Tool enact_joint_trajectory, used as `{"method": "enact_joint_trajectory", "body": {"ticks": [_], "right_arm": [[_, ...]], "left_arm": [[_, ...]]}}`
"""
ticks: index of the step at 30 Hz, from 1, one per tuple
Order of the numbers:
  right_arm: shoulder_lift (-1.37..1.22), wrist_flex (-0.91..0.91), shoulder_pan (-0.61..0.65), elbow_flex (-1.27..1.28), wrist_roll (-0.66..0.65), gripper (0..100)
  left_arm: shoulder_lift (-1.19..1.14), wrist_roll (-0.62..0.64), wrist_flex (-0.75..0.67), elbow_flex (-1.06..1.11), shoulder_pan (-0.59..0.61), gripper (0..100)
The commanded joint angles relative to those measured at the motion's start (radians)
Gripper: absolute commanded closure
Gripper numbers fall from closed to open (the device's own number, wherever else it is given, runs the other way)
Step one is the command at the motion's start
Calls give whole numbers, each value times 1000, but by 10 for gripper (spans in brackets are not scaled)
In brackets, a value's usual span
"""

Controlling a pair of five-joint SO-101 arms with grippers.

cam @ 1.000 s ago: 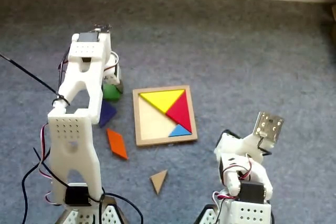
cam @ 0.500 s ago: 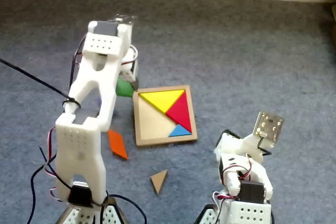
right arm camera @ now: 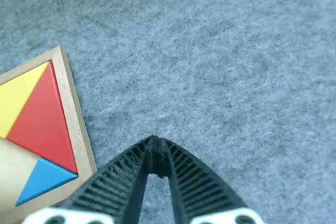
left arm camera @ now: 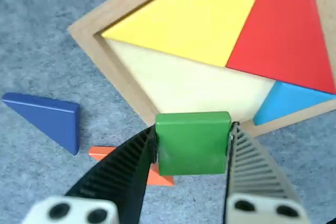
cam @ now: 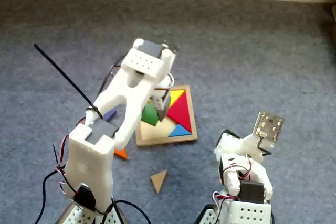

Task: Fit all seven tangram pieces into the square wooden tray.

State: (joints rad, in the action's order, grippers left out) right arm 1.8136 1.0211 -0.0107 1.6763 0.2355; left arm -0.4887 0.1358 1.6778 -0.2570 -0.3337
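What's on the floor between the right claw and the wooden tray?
Nothing but bare grey carpet lies between the right gripper and the wooden tray, as the right wrist view shows.

Standing over the table, I can't read a single word, number or label. The wooden tray [cam: 163, 140] has a bare rim and the green piece [left arm camera: 193, 142] shows a plain face. The small board [cam: 268, 126] on the right arm [cam: 244, 182] carries only tiny specks, too small to make out as print.
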Motion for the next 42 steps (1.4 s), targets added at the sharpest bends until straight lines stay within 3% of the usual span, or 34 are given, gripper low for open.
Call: {"method": "enact_joint_trajectory", "body": {"ticks": [1, 13, 26, 32, 42], "right_arm": [[7, -19, -10, 99, -9, 994], [7, -19, -10, 99, -9, 994], [7, -19, -12, 99, -9, 994], [7, -19, -12, 99, -9, 994], [10, -21, -33, 99, -9, 994]], "left_arm": [[62, 3, -71, 44, -35, 842], [54, -2, -157, 82, -31, 838], [53, -2, -160, 76, -35, 837], [54, 2, -152, 76, -33, 715], [222, 0, -83, 62, -19, 816]]}}
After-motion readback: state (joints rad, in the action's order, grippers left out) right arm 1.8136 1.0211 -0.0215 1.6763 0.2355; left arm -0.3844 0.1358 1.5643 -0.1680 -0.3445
